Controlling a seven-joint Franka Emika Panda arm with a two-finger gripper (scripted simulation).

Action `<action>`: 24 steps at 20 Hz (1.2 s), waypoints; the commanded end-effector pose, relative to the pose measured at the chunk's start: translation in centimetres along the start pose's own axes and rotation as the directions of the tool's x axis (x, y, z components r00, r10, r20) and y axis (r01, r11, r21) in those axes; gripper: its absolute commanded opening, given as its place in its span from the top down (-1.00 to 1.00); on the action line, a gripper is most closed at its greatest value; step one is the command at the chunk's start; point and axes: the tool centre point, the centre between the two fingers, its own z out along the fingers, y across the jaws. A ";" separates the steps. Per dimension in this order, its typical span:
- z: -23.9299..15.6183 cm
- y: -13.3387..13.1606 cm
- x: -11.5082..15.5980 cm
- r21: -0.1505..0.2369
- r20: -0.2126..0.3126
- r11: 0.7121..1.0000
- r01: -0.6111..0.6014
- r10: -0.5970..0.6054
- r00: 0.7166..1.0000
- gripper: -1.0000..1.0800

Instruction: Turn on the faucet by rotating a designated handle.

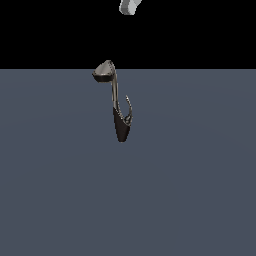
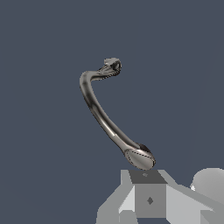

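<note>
The gripper [image 1: 129, 6] hangs high above the faucet [image 1: 120, 125], apart from its handle [image 1: 129, 107]; I cannot tell if its jaws are open.

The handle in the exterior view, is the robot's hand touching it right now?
No. The handle is attached to the faucet, and only a grey bit of the arm shows, far above it.

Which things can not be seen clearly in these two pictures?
- Gripper: wrist view's lower edge crops it, fingertips unseen; open or shut unknown.
- Arm: exterior view's top edge cuts it.
- Handle: thin and small in exterior view; unclear in wrist view.
- Faucet: its base mounting is unclear.
</note>
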 end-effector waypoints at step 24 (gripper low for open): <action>15.2 -5.1 17.2 0.126 0.325 0.736 -0.665 0.603 0.728 1.00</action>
